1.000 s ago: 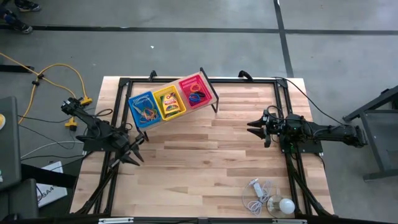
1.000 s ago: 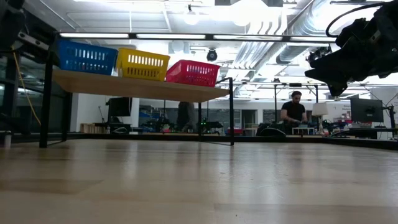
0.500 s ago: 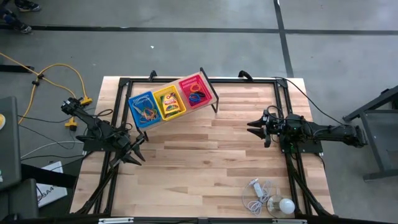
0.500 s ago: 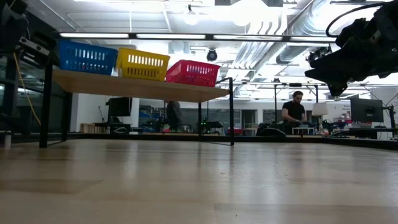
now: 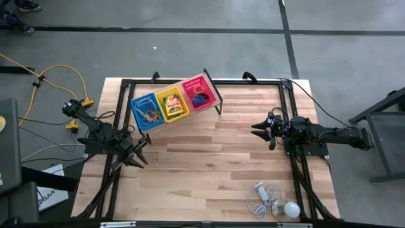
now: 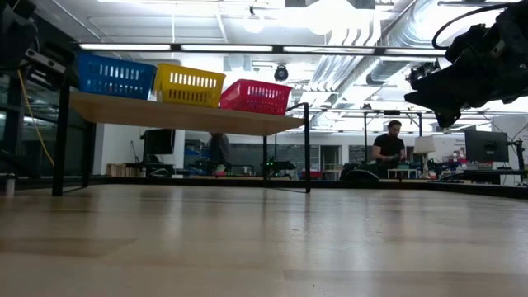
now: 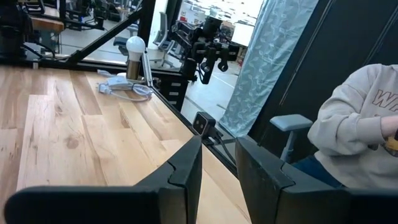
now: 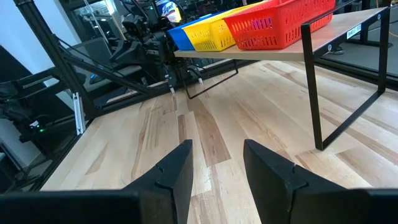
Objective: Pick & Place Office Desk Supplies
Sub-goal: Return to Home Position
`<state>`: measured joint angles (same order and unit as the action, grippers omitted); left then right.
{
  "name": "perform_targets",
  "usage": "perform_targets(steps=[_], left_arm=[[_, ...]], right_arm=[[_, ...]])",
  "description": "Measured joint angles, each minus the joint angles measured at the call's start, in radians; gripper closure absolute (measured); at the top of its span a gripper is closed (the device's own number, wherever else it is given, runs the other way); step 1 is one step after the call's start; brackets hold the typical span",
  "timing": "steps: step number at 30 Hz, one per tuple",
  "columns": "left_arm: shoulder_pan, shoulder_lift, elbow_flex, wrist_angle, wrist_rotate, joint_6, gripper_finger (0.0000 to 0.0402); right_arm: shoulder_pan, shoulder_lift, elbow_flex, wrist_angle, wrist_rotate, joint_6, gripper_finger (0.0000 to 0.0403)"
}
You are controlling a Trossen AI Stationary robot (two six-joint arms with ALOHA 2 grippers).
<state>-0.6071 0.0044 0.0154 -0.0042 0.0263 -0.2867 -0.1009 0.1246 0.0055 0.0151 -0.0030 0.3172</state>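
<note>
On the raised wooden shelf (image 6: 165, 114) at the far side of the desk (image 5: 209, 171), 3 baskets stand in a row: the blue basket (image 6: 115, 77), the yellow basket (image 6: 190, 86) and the red basket (image 6: 254, 96), each touching or just beside the next. From above, rubber bands (image 5: 150, 114) lie in the blue one and a crayon box (image 5: 172, 104) in the yellow one; orange and blue loops lie in the red one.

Both arms sit low at the desk's sides, well apart from each other. The left end effector (image 5: 144, 152) is near the shelf's blue-basket end, its 2 fingers parted and empty. The right end effector (image 5: 254, 132) is likewise spread with nothing between its fingers.

Sorting looks finished, and the arms are already parked. The main risk is probably the left arm: a wide swing could clip the shelf's leg and jolt the baskets. A bulb (image 5: 291, 209) and its cord (image 5: 259, 201) lie near the right arm's base and could snag.
</note>
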Motion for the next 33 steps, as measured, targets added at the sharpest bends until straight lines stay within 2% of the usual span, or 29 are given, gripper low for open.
perform_targets(steps=[33], left_arm=[[0.0,0.0,0.0,0.023,0.002,-0.002,0.0308]], right_arm=[[0.0,0.0,0.0,0.0,0.0,0.0,0.0272]])
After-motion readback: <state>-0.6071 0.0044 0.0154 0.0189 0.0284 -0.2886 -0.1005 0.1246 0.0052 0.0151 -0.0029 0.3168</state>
